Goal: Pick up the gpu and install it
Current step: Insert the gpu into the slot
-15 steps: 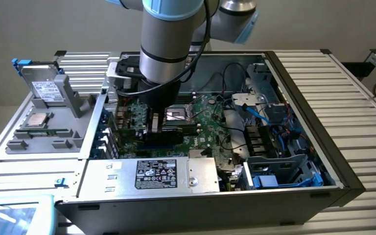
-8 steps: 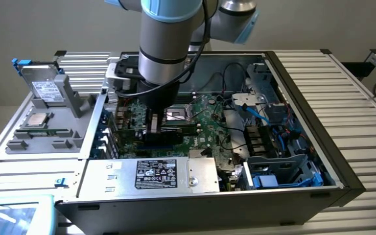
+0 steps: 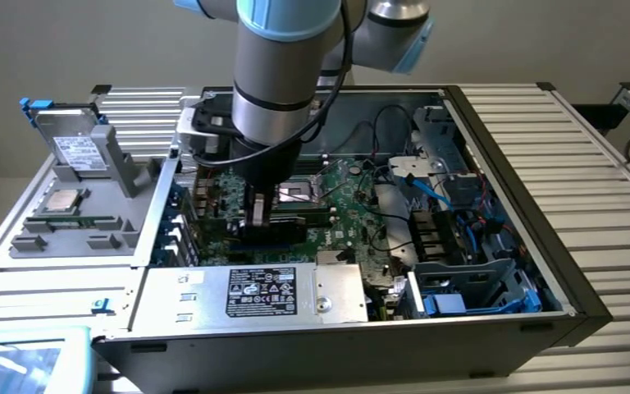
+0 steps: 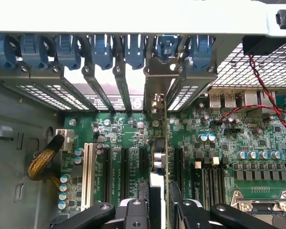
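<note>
Gpu in my grip, inside the case [image 3: 512, 271]

My end effector [image 4: 159, 212] is clenched on the gpu [image 4: 158, 157]. The wrist view shows it edge-on among the motherboard [image 4: 128, 129] slots, with its bracket [image 4: 157, 81] at the blue clips [image 4: 102, 47]. The exterior view shows my arm [image 3: 276, 74] reaching down beside the CPU socket [image 3: 296, 194].

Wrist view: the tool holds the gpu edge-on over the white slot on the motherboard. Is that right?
Not quite. The wrist view shows the tool holding the gpu edge-on over the motherboard, but it stands among the black slots. The white slot lies apart from it, with black slots between.
</note>
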Controlling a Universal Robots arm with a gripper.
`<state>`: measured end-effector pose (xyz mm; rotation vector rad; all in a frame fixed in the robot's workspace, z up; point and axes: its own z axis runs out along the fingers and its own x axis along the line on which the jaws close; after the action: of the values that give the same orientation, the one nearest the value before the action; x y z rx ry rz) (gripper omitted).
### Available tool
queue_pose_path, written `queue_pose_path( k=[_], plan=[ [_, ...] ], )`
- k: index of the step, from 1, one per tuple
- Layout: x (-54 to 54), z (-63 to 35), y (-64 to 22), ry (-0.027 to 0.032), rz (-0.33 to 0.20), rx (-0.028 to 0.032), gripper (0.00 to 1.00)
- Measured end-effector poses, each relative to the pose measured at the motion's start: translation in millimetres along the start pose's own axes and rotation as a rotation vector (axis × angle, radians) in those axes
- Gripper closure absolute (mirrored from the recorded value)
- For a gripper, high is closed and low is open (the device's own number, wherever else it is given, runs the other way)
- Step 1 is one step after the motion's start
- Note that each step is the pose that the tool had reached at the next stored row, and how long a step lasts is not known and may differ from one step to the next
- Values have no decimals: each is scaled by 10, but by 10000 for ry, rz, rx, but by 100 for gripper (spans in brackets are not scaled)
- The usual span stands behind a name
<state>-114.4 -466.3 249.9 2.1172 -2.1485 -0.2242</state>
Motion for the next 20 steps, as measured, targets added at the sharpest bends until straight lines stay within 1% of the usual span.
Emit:
queue_pose_path(
  k=[3, 7, 9, 11, 15, 18, 20],
  plan=[
    [2, -3, -15, -3, -9, 4, 73],
    [-1, -11, -15, -32, -16, -5, 73],
    [-2, -28, -20, -49, -19, -42, 73],
    [-3, -36, -44, -57, -17, -79, 73],
    [-3, -48, -110, -64, -19, -118, 73],
    [-16, -49, -112, -65, -17, -143, 73],
    [-26, -51, -112, -79, -20, -182, 73]
  ],
)
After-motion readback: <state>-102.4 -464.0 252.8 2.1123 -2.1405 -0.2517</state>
